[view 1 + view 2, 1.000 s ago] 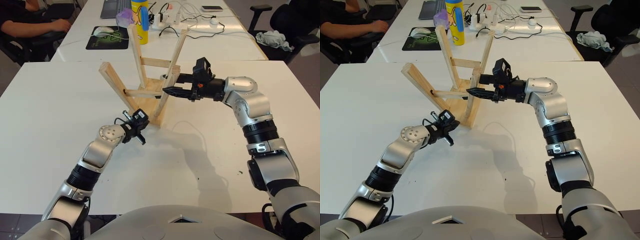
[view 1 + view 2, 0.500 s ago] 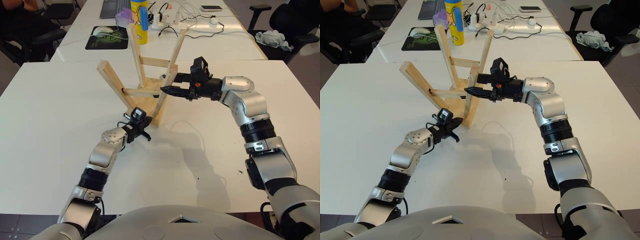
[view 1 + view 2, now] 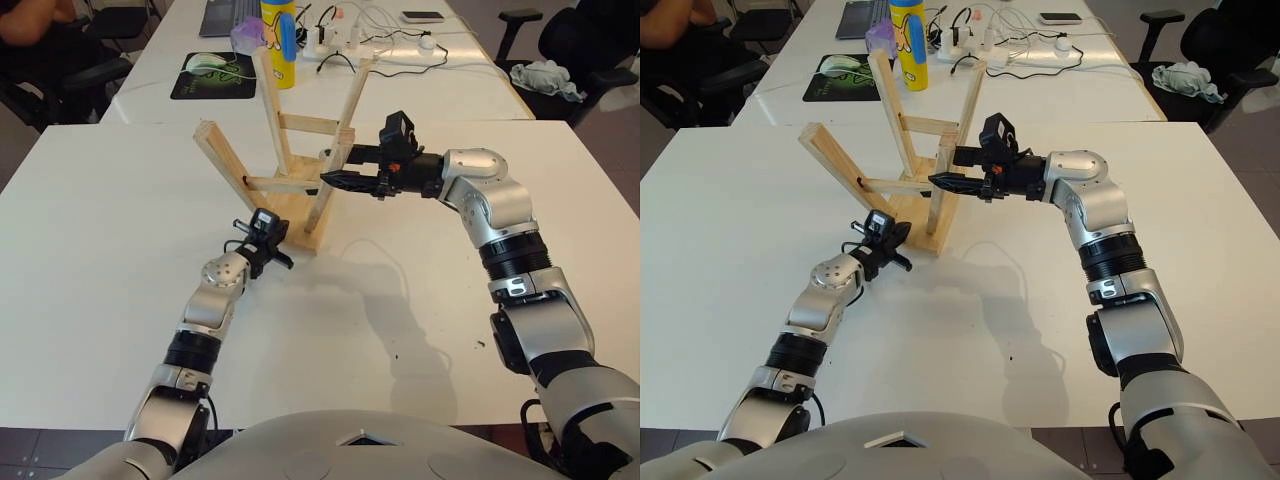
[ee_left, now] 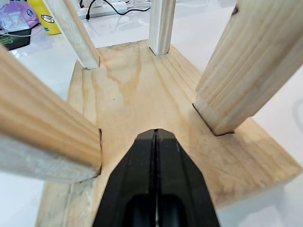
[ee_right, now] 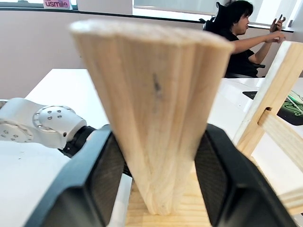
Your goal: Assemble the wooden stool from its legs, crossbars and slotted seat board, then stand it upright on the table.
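- Gripping one leg (image 3: 345, 125) of the stool (image 3: 290, 170) partway up, the right pincer (image 3: 335, 170) has its fingers (image 5: 102, 184) pressed against opposite faces of the wood.
- Stool is upside down on the table (image 3: 100, 220), seat (image 3: 297, 215) at the bottom and below this pincer, four legs splayed upward.
- Crossbars (image 3: 310, 124) join the legs just above this pincer and level with it, on the far side of the held leg.
- Left pincer (image 4: 156, 142) is closed with nothing between its fingers.
- It sits low at the seat's near edge, tip pointing over the seat's underside, a leg close on each side.
- Whether that tip touches the seat cannot be told.
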